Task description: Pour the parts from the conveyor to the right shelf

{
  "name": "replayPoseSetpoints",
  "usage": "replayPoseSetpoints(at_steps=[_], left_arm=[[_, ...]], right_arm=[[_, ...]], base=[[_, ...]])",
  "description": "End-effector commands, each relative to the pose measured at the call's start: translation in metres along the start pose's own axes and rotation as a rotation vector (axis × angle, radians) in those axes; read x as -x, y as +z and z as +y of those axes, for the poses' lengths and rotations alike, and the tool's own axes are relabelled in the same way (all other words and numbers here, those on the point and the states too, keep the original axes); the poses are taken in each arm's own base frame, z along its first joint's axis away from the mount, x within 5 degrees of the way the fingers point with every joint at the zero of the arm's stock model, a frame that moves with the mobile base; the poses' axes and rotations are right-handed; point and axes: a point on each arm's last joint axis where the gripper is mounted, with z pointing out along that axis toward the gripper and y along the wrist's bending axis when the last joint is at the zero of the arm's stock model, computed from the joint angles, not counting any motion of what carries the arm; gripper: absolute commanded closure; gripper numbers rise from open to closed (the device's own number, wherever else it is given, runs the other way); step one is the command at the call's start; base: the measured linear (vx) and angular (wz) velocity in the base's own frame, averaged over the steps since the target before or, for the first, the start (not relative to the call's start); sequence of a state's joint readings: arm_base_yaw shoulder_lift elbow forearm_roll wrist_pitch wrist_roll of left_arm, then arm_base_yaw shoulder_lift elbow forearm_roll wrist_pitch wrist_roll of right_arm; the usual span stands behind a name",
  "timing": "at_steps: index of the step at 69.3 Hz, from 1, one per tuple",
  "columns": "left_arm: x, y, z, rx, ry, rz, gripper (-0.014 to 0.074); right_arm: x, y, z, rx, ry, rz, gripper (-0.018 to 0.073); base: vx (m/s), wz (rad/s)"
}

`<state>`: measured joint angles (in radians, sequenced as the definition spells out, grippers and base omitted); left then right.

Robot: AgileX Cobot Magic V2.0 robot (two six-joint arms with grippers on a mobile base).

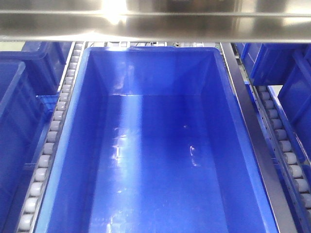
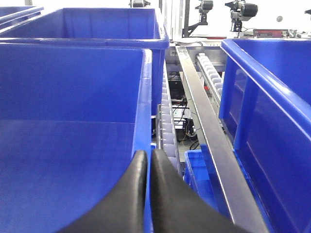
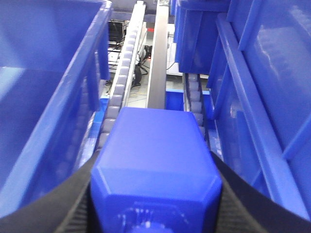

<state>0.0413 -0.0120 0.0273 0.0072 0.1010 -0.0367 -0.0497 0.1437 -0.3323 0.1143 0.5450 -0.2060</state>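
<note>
- The blue block (image 3: pixel 155 160) is clamped in the right gripper (image 3: pixel 155 194), with a black finger (image 3: pixel 68 208) pressed against each side.
- The block's studded face is turned back toward the wrist camera. Its length runs away from the camera, in line with the steel rail (image 3: pixel 156 87) and the roller row (image 3: pixel 121 82) of the shelf (image 1: pixel 250 126).
- The block hangs over that rail, between the left bin (image 3: pixel 63 97) and the right bin (image 3: pixel 252 121), and is inside neither.
- The left gripper (image 2: pixel 148 165) has its fingers (image 2: pixel 131 194) drawn together with only a sliver between them. It sits at the rim of a blue bin (image 2: pixel 73 107), and contact with the rim cannot be told.
- The front view looks down into a deep blue bin (image 1: pixel 92 121) between rollers (image 1: pixel 48 141), under a steel beam (image 1: pixel 155 29).
- The equipment (image 2: pixel 243 9) behind the shelf is too small for any lettering to be read.
</note>
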Motion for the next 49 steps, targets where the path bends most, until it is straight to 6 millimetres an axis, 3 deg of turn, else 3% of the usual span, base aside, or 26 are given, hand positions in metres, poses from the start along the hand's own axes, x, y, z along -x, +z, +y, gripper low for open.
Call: replayPoseSetpoints(at_steps=[1, 49], left_arm=[[0.0145, -0.0024, -0.0008, -0.01, -0.016, -0.11, 0.0603], [0.0145, -0.0024, -0.0008, -0.01, -0.016, -0.11, 0.0603]], right_arm=[[0.0152, -0.0028, -0.0024, -0.02, -0.004, -0.093, 0.0564], [0.0154, -0.0028, -0.0017, -0.012, 0.013, -0.095, 0.0564]], base=[[0.05, -0.05], [0.01, -0.01]])
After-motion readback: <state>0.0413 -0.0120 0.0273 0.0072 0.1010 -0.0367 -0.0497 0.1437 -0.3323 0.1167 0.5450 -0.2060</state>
